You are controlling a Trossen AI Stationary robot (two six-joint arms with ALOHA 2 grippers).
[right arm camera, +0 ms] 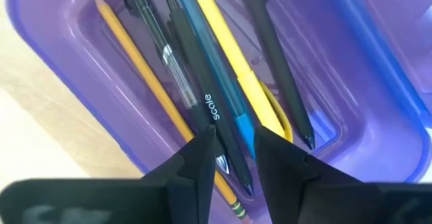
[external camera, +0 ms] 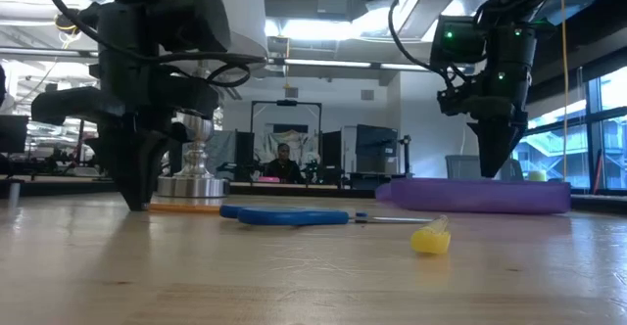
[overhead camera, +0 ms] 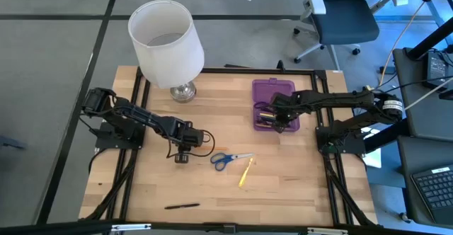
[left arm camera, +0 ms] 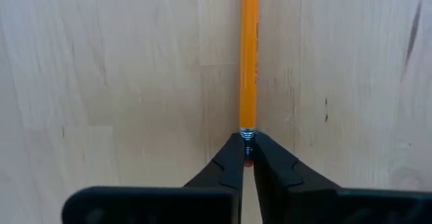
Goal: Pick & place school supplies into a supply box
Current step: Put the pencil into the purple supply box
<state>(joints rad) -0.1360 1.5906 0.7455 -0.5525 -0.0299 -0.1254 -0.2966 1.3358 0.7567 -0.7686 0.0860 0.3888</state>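
Your left gripper [left arm camera: 248, 158] is down on the wooden table [overhead camera: 283, 185], fingers pinched together on the eraser end of a long orange pencil [left arm camera: 249, 55] lying flat on the boards. Your right gripper [right arm camera: 234, 158] hangs over the open translucent purple plastic pencil case [overhead camera: 274, 105] at the table's far right, fingers a little apart around a black pen [right arm camera: 202, 96] inside; whether they grip it you can't tell. Also in the case: a blue pen [right arm camera: 214, 69], a yellow pen [right arm camera: 233, 62], another orange pencil [right arm camera: 145, 75]. Blue-handled scissors [overhead camera: 230, 159], a short yellow plastic tool and a thin black pen [overhead camera: 182, 207] lie loose on the table. A white lampshade [overhead camera: 165, 42] stands at the back.
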